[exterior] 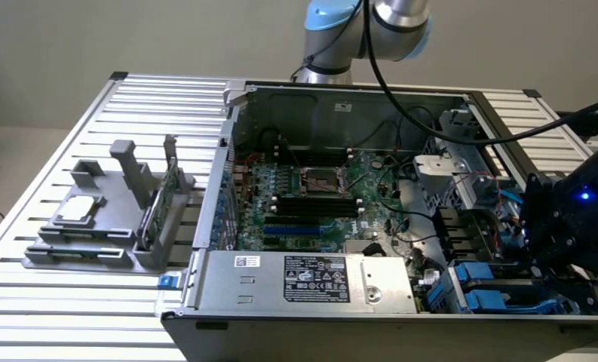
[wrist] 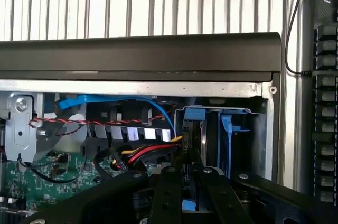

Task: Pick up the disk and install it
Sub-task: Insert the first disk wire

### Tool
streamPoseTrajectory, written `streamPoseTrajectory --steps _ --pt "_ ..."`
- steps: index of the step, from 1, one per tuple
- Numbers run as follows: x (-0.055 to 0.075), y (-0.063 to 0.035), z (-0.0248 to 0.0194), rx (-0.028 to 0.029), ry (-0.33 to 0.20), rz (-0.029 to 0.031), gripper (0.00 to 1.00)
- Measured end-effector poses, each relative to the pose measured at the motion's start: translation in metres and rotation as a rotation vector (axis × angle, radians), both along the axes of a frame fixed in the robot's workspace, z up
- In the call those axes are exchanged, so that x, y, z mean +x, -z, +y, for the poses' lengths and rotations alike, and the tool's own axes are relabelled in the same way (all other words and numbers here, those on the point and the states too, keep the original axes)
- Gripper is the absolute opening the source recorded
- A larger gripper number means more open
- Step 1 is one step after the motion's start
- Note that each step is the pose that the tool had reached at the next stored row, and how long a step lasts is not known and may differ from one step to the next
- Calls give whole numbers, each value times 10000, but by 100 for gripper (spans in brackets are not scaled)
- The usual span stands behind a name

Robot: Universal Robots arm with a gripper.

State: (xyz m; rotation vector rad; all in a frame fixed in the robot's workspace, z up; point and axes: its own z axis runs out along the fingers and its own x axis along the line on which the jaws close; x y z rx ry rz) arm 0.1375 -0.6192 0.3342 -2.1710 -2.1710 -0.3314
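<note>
The disk (wrist: 193,129) stands on edge in the drive bay at the case's corner. Its blue carrier rails show at the far end, and a bit of blue shows between my fingers. My gripper (wrist: 188,184) reaches into this bay, and its black fingers (wrist: 166,192) are closed close together on the disk's near end. In the exterior view the gripper (exterior: 570,283) hangs over the bay at the case's near right corner, above blue carrier parts (exterior: 485,290). The fingertips are hidden there behind the black gripper body.
The open computer case (exterior: 228,151) lies on a slatted table, with the motherboard (exterior: 319,188) and power supply (exterior: 309,279) exposed. Red, yellow and black cables (wrist: 150,152) run beside the bay. At the exterior view's left, a grey stand (exterior: 127,226) holds a small silver processor chip and a green card (exterior: 157,207).
</note>
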Motion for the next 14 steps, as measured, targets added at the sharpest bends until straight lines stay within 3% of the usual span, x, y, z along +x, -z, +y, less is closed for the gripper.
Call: streamPoseTrajectory --steps 14 --pt "-1 11 0 -38 350 0 17"
